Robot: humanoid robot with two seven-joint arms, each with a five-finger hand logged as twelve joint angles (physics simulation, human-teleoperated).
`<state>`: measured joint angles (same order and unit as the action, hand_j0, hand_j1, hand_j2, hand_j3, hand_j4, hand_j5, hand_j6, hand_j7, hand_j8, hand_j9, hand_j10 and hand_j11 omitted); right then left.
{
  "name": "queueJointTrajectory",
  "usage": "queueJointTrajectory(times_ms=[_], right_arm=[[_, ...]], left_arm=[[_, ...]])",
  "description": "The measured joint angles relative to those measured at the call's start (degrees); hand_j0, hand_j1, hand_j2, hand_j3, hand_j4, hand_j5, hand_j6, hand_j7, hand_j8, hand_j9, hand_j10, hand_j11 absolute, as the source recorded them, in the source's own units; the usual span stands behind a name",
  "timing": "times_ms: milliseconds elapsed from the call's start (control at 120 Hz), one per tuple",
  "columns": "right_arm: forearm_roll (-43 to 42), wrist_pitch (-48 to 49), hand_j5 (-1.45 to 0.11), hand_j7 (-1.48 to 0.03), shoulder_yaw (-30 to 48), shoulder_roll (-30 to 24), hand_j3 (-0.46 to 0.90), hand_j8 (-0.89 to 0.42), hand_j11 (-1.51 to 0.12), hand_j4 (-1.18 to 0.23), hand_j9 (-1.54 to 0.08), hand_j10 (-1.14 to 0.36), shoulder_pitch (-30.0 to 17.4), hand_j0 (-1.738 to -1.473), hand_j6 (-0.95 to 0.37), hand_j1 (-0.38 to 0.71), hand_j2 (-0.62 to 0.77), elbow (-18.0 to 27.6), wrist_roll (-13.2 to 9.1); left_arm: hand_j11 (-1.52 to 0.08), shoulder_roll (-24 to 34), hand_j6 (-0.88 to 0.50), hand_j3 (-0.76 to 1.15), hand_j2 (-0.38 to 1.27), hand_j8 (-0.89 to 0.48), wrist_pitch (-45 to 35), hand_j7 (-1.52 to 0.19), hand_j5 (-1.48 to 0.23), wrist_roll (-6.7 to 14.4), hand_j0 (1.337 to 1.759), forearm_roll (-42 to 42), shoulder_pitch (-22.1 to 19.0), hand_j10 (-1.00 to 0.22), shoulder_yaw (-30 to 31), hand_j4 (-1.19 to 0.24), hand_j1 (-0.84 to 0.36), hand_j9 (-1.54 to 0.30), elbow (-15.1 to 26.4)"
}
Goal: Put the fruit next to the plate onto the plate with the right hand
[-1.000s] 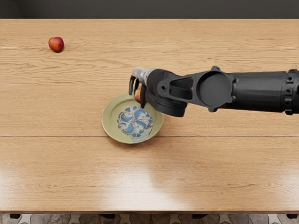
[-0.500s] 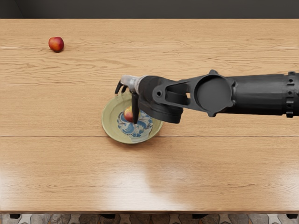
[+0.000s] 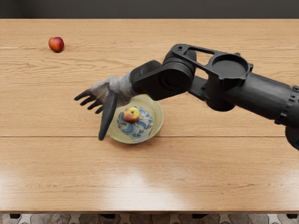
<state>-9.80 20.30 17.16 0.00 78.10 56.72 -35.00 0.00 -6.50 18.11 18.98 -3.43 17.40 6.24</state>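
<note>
A red-and-yellow fruit (image 3: 131, 114) lies in the middle of the green plate (image 3: 154, 115) with the blue flower pattern. My right hand (image 3: 99, 102) hovers over the plate's left rim with its fingers spread wide and nothing in it. Its thumb hangs down past the plate's left edge. The black right arm (image 3: 224, 84) comes in from the right edge and covers the plate's far rim. No left arm shows.
A second red fruit (image 3: 56, 44) sits far off at the back left of the wooden table (image 3: 149, 177). The table's front edge runs along the bottom of the view.
The hand carried the fruit over the plate, let it go onto the plate's middle, then opened wide and swung left and up. The fruit now lies free.
</note>
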Motion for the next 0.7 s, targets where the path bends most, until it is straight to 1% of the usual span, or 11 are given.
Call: queueJointTrajectory(times_ms=[67,125,208,275,325,400,508,700], right_arm=[[4.51,6.57,-0.03,-0.03,3.54,0.00,0.00,-0.01,-0.03,-0.02,-0.03,-0.01,-2.31,-1.658,-0.01,-0.34,0.00,-2.34,0.00],[6.72,10.06,-0.02,-0.02,6.56,0.00,0.00,-0.01,-0.02,-0.02,-0.02,-0.01,-5.10,-1.658,-0.01,-0.34,0.00,-3.41,0.00],[10.23,12.62,-0.01,-0.01,8.94,-0.01,0.00,0.00,-0.01,-0.01,-0.01,-0.01,-8.30,-1.658,-0.01,-0.34,0.00,-4.12,0.00],[11.98,13.61,-0.01,-0.01,9.84,-0.85,0.00,0.00,-0.01,-0.01,-0.01,0.00,-10.56,-1.658,0.00,-0.34,0.00,-4.33,0.00],[13.63,14.03,-0.01,-0.01,10.29,-2.63,0.00,0.00,-0.01,-0.01,-0.01,0.00,-12.81,-1.658,0.00,-0.35,0.00,-4.43,0.00],[16.30,14.38,-0.01,-0.01,10.51,-6.47,0.00,0.00,-0.01,0.00,-0.01,0.00,-15.96,-1.658,0.00,-0.35,0.00,-4.50,0.00],[18.54,14.60,0.00,0.00,10.57,-12.88,0.00,0.00,0.00,0.00,0.00,0.00,-18.88,-1.658,0.00,-0.35,0.00,-4.51,0.00],[25.65,14.70,0.00,0.00,9.90,-28.97,0.00,0.00,0.00,0.00,0.00,0.00,-22.28,-1.658,0.00,-0.35,0.00,-4.55,0.00]], left_arm=[[-0.02,0.00,-0.02,0.00,0.00,-0.02,0.00,-0.02,-0.02,0.00,1.658,0.00,0.00,-0.02,0.00,-0.02,0.33,-0.02,0.00],[-0.02,0.00,-0.02,0.00,0.00,-0.02,0.00,-0.02,-0.02,0.01,1.658,0.00,0.41,-0.02,0.00,-0.02,0.33,-0.02,0.00],[-0.02,0.00,-0.02,0.00,0.00,-0.02,0.00,-0.02,-0.02,0.00,1.658,0.00,3.32,-0.02,0.00,-0.02,0.33,-0.02,0.00],[-0.02,0.00,-0.02,0.00,0.00,-0.02,0.00,-0.02,-0.02,0.00,1.658,0.00,3.78,-0.02,0.00,-0.02,0.33,-0.02,0.00],[-0.02,0.00,-0.02,0.00,0.00,-0.02,0.00,-0.02,-0.02,0.00,1.658,0.00,3.78,-0.02,0.00,-0.02,0.33,-0.02,0.00],[-0.02,0.00,-0.02,0.00,0.00,-0.02,0.00,-0.02,-0.02,0.00,1.658,-0.01,3.78,-0.02,0.00,-0.02,0.33,-0.02,0.00],[-0.02,0.00,-0.02,0.00,0.00,-0.02,0.00,-0.02,-0.02,0.00,1.658,-0.01,3.78,-0.02,0.00,-0.02,0.33,-0.02,0.00],[-0.02,0.00,-0.02,0.00,0.00,-0.02,0.00,-0.02,-0.02,0.00,1.658,-0.01,3.78,-0.02,-0.01,-0.02,0.33,-0.02,0.00]])
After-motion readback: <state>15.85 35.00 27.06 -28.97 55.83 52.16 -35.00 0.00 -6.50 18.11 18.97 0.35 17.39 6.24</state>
